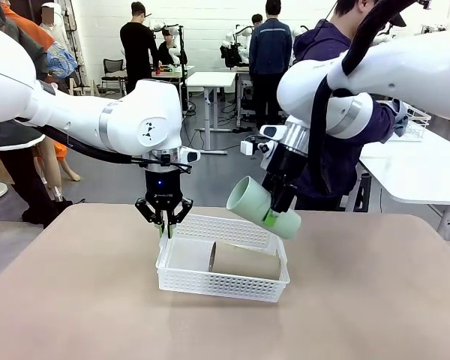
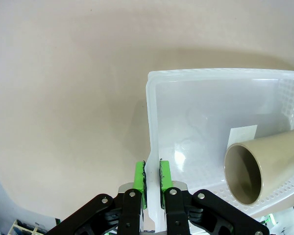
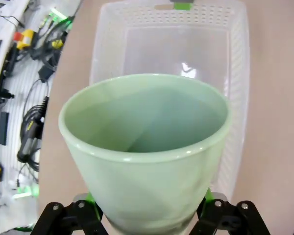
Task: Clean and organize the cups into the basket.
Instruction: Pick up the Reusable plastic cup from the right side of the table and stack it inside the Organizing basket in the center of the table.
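A tan tabletop (image 1: 75, 300) carries the basket (image 1: 217, 287) at its middle. 1 tan cup (image 1: 247, 261) lies on its side inside the basket, toward the right end, with its mouth facing the left arm's side. The left pincer (image 1: 165, 227) points straight down at the basket's left short end. In the left wrist view its 2 green pads (image 2: 139, 178) are pressed together on the thin rim of that wall, 1 pad inside the basket and 1 outside. Just beyond and above the basket's far right corner, the right pincer (image 1: 274, 217) pinches the mint cup (image 1: 259, 206) across its body. The cup hangs in the air, tilted, apart from the basket, with its mouth turned toward the left arm. Across the tabletop, behind the right arm, a person (image 1: 337, 161) in a dark top stands.
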Motion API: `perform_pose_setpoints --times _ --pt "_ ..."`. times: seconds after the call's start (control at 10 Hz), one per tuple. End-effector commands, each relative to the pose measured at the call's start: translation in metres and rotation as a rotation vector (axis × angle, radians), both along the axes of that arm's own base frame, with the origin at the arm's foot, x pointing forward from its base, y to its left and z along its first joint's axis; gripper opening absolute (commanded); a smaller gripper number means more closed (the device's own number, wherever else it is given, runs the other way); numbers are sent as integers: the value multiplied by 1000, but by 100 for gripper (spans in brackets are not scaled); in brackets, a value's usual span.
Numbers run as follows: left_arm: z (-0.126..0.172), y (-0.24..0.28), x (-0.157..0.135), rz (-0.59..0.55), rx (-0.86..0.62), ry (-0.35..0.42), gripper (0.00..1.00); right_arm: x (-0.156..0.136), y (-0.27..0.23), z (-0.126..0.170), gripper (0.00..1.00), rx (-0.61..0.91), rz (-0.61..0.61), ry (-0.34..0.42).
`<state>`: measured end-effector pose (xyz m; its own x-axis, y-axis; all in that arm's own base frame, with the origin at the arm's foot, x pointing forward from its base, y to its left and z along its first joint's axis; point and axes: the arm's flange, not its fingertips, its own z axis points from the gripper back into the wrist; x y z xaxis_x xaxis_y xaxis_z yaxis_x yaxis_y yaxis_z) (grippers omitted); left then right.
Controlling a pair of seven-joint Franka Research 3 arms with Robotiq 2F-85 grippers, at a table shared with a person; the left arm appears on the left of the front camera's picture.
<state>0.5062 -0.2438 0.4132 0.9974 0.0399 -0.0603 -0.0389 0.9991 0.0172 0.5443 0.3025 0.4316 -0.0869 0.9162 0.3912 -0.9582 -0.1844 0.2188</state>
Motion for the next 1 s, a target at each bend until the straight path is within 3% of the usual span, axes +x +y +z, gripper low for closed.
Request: perform_pose_setpoints --times 0.0,0.9 --pt "0 -1 -1 12 0 -4 0 11 15 -2 84 30 36 -47" --pt "0 -1 -1 12 0 -4 0 23 33 -51 84 158 93 -1"
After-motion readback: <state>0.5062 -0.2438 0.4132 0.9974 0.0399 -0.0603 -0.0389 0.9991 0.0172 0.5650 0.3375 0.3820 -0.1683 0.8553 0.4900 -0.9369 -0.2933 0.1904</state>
